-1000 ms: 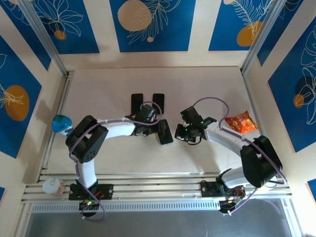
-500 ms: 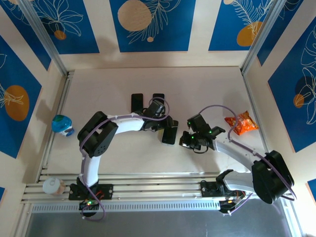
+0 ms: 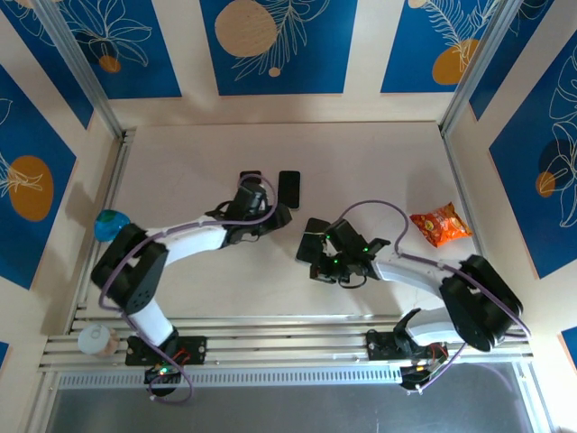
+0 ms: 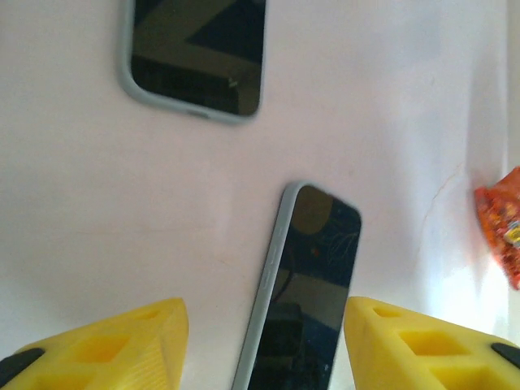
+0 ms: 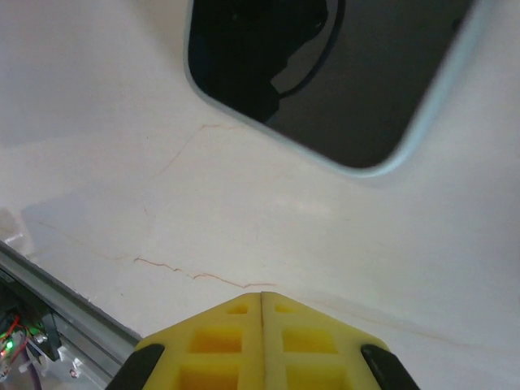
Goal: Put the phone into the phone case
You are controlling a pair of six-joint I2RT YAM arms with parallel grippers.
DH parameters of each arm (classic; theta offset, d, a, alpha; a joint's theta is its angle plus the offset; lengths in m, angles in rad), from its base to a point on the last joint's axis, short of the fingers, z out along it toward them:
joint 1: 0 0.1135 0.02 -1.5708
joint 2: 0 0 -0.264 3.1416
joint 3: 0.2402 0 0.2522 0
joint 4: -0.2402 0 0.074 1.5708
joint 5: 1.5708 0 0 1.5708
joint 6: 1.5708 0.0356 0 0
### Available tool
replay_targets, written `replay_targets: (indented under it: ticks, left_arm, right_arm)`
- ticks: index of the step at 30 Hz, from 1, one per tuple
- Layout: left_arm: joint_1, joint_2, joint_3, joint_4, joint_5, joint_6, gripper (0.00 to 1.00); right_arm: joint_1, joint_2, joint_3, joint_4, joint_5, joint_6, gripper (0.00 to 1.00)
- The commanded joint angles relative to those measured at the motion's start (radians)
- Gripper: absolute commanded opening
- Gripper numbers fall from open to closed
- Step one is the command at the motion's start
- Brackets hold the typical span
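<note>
black phones (image 3: pixel 288 188), three counted; left tool (image 4: pixel 264 307) spread apart, right tool (image 5: pixel 262 297) pinched closed.

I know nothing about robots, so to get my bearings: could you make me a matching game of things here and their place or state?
Things:
1. left fingers
2. right fingers
3. snack packet
4. blue-green ball

Place or state:
A. orange, on the right side
B. spread apart
C. at the far left edge
D. pressed together

Pairs: 1-B, 2-D, 3-A, 4-C
</note>
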Motion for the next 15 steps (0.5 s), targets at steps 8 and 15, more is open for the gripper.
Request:
replay_targets:
  ticks: [8, 15]
  left_arm:
    - [0.04, -0.165, -0.144, -0.074, -0.041, 0.015, 0.56]
    - [0.06, -0.182, -0.162, -0.085, -0.039, 0.018, 0.56]
  right_arm:
    - [-0.023, 0.184, 0.103, 0.078, -0.047, -0.017, 0.0]
    - [-0.105, 0.301, 0.189, 0.068, -0.048, -0.076, 0.0]
